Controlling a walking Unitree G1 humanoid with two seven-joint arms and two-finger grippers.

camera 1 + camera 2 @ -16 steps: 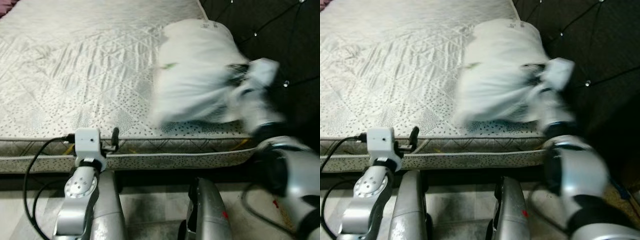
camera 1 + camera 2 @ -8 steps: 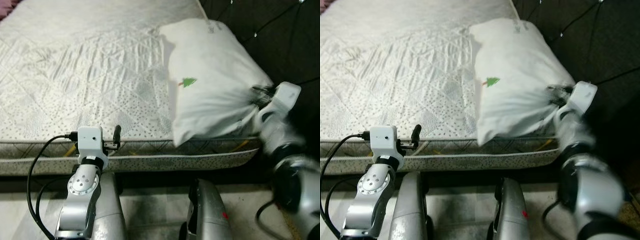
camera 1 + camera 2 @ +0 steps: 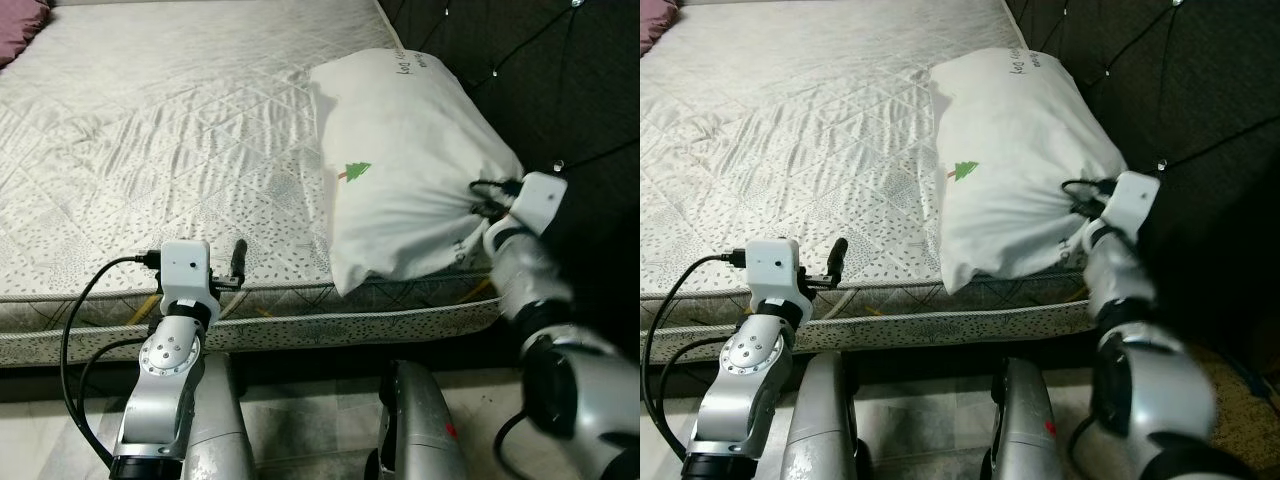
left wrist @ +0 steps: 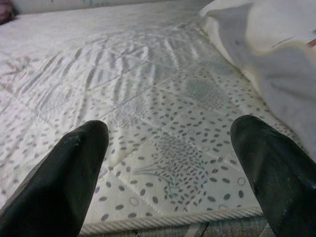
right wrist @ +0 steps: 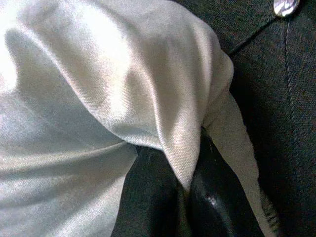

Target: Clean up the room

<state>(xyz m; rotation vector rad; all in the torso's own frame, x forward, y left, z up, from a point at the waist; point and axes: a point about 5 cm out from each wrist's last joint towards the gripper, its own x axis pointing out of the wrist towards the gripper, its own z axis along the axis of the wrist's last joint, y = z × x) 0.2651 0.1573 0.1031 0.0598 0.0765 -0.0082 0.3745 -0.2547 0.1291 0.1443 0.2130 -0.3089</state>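
While the right end effector (image 5: 185,197) pinches a fold of the white pillow (image 3: 410,170) at the mattress (image 3: 150,150) corner by the headboard (image 3: 560,80), the left end effector (image 4: 168,163) hovers spread. Soft and probably light, the pillow sags; corner folds grip best.

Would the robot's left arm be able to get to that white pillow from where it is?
Probably yes. The left gripper is open over the mattress edge, and only bare mattress lies between it and the pillow, which the right gripper holds.
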